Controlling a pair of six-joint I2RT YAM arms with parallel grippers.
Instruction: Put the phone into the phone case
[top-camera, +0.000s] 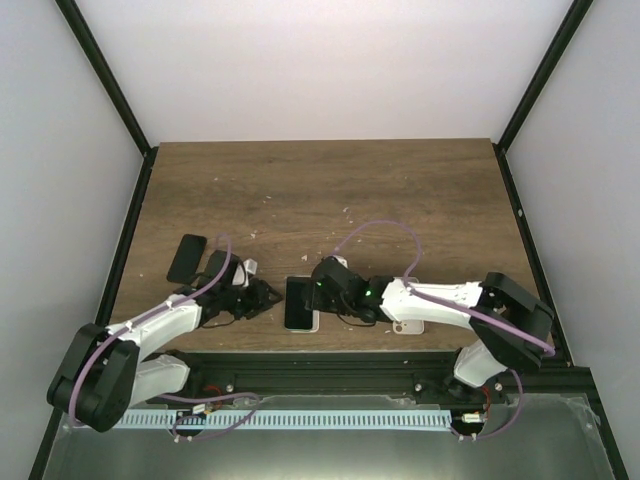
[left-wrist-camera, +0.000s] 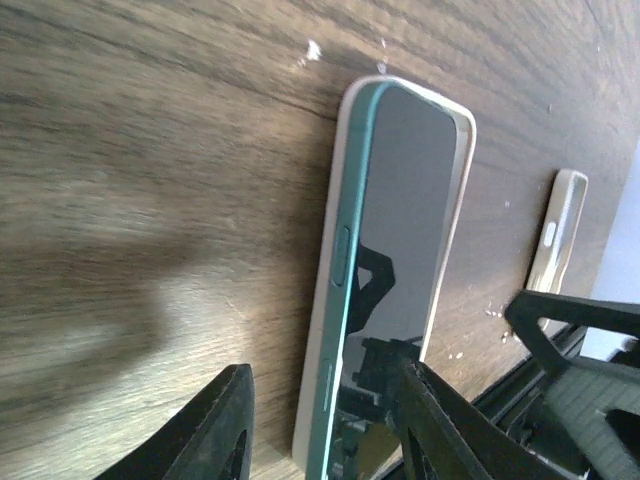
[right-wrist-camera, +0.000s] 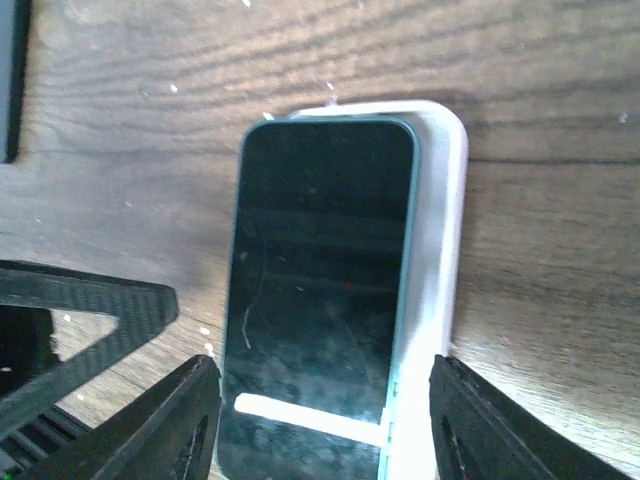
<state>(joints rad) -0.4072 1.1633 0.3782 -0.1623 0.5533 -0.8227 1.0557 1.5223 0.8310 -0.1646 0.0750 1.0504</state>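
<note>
Left fingers (left-wrist-camera: 225, 430) open; right fingers (right-wrist-camera: 190, 420) straddle it, grip unclear. Glossy black rectangular phone (right-wrist-camera: 320, 280) lies skewed in cream plastic case (right-wrist-camera: 440, 200), frame centre; one edge unseated.

You're seeing: phone (right-wrist-camera: 320, 290) glossy black, teal rim. Phone case (right-wrist-camera: 442, 230) plain cream-white. Table (top-camera: 320, 190) dark brown woodgrain, white flecks. Spare case (left-wrist-camera: 556, 240) same cream. Second phone (top-camera: 186, 258) all black.
</note>
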